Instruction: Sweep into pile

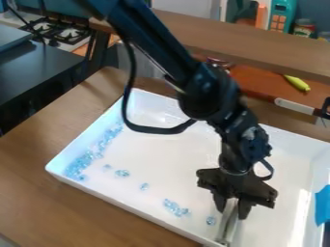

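Leftward of the tool [232, 206] lie scattered blue beads [78, 166]; it grips a pale bar [226, 227].

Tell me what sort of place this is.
Probably a robot workspace with a toy kitchen: a small stove with black grates is at the upper left, a yellow toy-like thing lies beyond the tray, and the white tray of blue bits sits on a wooden table.

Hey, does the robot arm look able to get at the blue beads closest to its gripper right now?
Likely yes: those beads lie just beside the tool held in the gripper, with nothing in between, though the tray wall is close.
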`<state>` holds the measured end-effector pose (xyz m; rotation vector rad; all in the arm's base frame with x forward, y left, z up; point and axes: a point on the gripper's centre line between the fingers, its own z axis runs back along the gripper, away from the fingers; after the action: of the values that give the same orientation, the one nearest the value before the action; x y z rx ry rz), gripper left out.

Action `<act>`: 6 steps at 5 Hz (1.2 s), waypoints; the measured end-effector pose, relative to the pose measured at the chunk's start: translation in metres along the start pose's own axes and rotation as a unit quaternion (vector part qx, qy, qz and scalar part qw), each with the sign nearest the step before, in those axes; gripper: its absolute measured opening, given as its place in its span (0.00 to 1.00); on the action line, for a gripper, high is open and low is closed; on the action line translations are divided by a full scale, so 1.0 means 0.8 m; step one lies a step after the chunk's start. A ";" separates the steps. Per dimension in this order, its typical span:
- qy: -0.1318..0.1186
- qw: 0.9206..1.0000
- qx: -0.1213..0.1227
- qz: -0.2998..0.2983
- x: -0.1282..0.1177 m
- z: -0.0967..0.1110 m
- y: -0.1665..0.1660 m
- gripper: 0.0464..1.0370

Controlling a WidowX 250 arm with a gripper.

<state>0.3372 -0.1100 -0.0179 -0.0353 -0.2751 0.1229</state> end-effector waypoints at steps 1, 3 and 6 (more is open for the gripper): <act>-0.002 1.000 0.014 -0.004 0.000 0.002 0.046 0.33; 0.015 0.999 0.020 -0.020 0.006 0.003 0.136 0.33; -0.065 0.991 0.098 -0.071 0.035 0.000 0.250 0.33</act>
<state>0.3406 0.0920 -0.0203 0.1874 -0.3930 0.0092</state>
